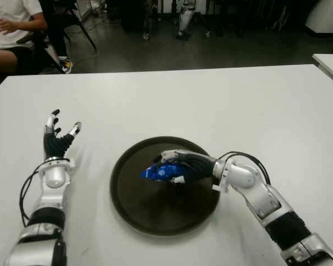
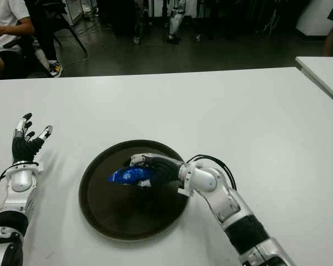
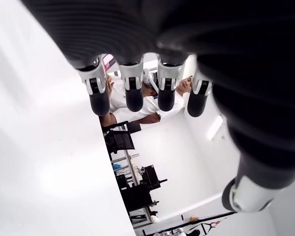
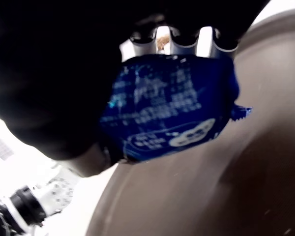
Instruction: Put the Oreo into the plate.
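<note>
The Oreo (image 1: 162, 172) is a blue foil packet, and my right hand (image 1: 180, 166) is shut on it over the middle of the dark round plate (image 1: 139, 213). In the right wrist view the fingers (image 4: 162, 42) curl over the blue Oreo packet (image 4: 172, 108), with the dark plate (image 4: 226, 187) just beneath. Whether the packet touches the plate I cannot tell. My left hand (image 1: 56, 136) shows on the white table (image 1: 211, 105) left of the plate, fingers spread and holding nothing.
A second white table (image 1: 330, 64) stands at the far right. A seated person (image 1: 11, 27) is at the back left beyond the table's far edge, with chairs and equipment on the dark floor behind.
</note>
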